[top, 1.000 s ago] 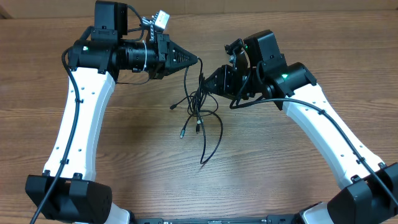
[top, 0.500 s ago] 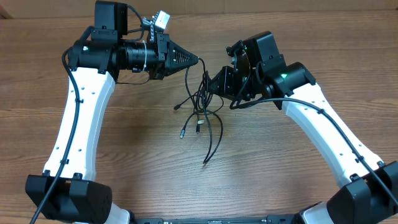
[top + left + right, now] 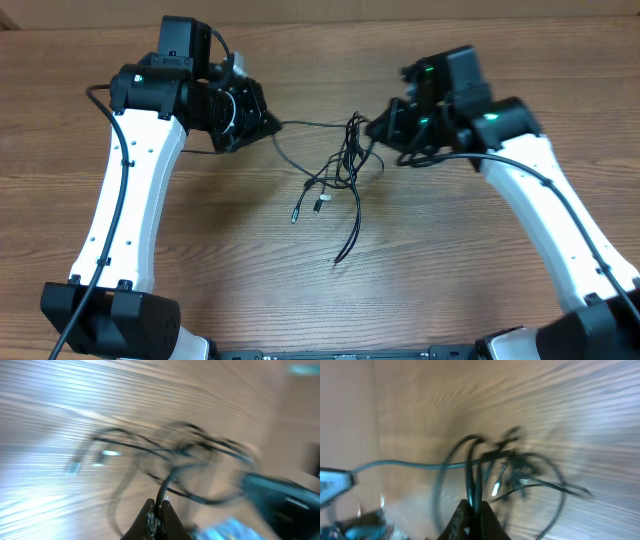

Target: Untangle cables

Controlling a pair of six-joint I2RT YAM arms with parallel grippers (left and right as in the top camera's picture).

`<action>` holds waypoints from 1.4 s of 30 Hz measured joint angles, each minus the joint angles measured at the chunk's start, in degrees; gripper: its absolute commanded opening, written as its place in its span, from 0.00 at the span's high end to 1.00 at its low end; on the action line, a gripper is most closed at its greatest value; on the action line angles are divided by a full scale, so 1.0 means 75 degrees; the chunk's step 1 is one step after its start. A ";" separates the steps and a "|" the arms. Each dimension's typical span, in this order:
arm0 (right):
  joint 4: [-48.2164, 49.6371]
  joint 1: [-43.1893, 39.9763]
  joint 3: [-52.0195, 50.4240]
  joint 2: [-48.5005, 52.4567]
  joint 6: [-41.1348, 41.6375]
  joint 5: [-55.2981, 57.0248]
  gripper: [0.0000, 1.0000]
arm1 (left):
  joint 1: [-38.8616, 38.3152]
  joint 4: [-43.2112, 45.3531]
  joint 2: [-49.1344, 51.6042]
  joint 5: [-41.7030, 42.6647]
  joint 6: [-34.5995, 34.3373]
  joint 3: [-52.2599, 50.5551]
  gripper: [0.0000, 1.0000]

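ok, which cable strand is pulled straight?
The top strand, running level from the left hand to the tangle; the other strands lie in loose loops.

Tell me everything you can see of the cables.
The cables are a few thin black flexible cords, knotted together in a loose tangle over the middle of the wooden table. One strand runs nearly straight from the tangle to the left gripper, shut on it; the right gripper is shut on strands at the tangle's other side. Two free ends with small pale plugs and one long loop trail toward the near edge, apparently resting on the wood. Both wrist views are blurred.
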 measured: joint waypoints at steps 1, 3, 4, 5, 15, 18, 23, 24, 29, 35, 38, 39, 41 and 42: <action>-0.0076 -0.0117 0.0029 -0.0087 -0.0012 0.0102 0.96 | -0.0015 -0.0093 0.0000 -0.0425 -0.0067 0.0000 0.96; -0.0280 -0.0338 0.0093 -0.0239 -0.0026 0.0329 0.96 | -0.0035 -0.0207 0.0000 -0.1139 -0.0169 0.0000 0.96; -0.0417 -0.0428 0.0119 -0.0286 -0.0026 0.0460 0.96 | -0.0052 -0.0245 0.0000 -0.1445 -0.0204 0.0000 0.96; -0.0527 -0.0501 0.0131 -0.0318 -0.0029 0.0562 0.96 | -0.0070 -0.0291 0.0000 -0.1766 -0.0265 0.0000 0.96; -0.0973 -0.0755 0.0131 -0.0326 0.0472 0.1813 0.96 | -0.0076 -0.0484 0.0000 -0.3955 -0.0766 0.0000 0.96; -0.0892 -0.0933 0.0131 -0.0326 0.0787 0.2235 0.96 | 0.0169 -0.0600 -0.0006 -0.4739 -0.0970 0.0000 0.96; -0.0688 -0.0970 0.0131 -0.0326 0.1116 0.2334 0.96 | 0.0455 -0.0670 -0.0006 -0.5578 -0.1192 0.0000 0.96; -0.0629 -0.0968 0.0131 -0.0326 0.1093 0.2218 0.96 | 0.0472 -0.0624 -0.0006 -0.5528 -0.1180 0.0000 0.96; -0.0388 -0.0953 0.0131 -0.0326 0.0481 0.1172 0.82 | 0.0487 0.0265 -0.0012 -0.3730 0.0085 0.0000 0.96; -0.0420 -0.0667 0.0131 -0.0326 0.0044 0.0364 0.48 | 0.0484 0.1032 -0.0012 0.0286 0.1883 0.0000 0.96; -0.0437 -0.0321 0.0131 -0.0323 -0.0085 0.0274 0.25 | 0.0472 0.1119 -0.0012 0.1886 0.2430 0.0000 0.96; -0.0434 -0.0213 0.0131 -0.0315 -0.0157 0.0254 0.24 | 0.0469 0.1122 -0.0012 0.2363 0.2646 0.0000 0.96; -0.0376 0.0044 0.0131 -0.0262 -0.0216 0.0254 0.24 | 0.0385 0.1128 -0.0012 0.3334 0.3075 0.0000 0.96; -0.0341 0.0163 0.0131 -0.0216 -0.0236 0.0256 0.24 | 0.0364 0.1142 -0.0012 0.3547 0.3162 0.0000 0.96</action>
